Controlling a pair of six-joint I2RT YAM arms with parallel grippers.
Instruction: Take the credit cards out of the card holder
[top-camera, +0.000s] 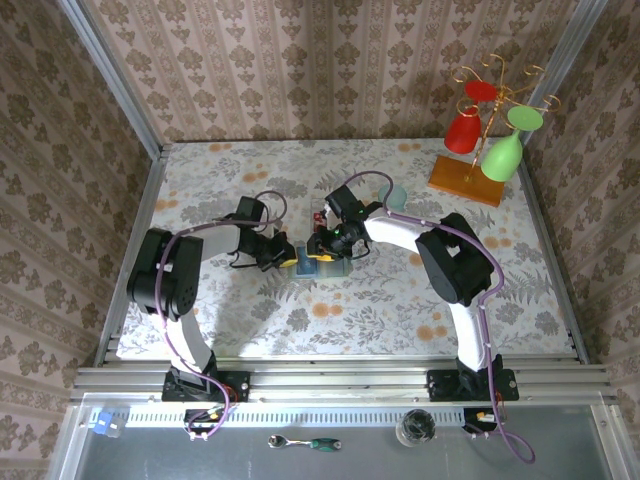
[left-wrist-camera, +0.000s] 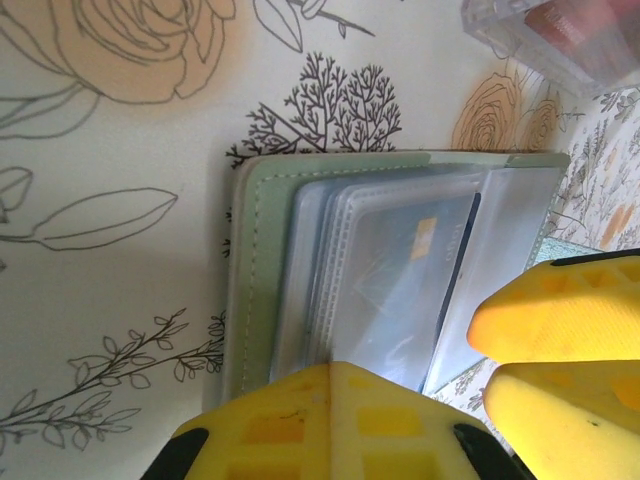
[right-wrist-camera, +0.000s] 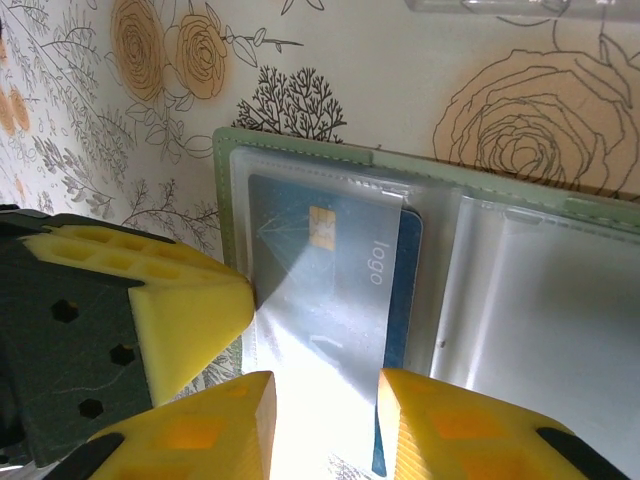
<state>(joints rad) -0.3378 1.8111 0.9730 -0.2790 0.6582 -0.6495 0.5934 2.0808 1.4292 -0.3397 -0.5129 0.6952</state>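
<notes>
Pinching the card holder (left-wrist-camera: 250, 280), left claw (left-wrist-camera: 330, 395) closed; right claw (right-wrist-camera: 327, 400) part-open.

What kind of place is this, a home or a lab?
Probably a robot test booth dressed like a home: wallpapered panels box in a floral table, the left arm and right arm are bolted to a metal rail, and a rack of coloured wine glasses stands far right.

Bright even light; glare on card holder (right-wrist-camera: 440, 300); foreground blurred.

Right wrist view crops the card holder (right-wrist-camera: 520, 290).
</notes>
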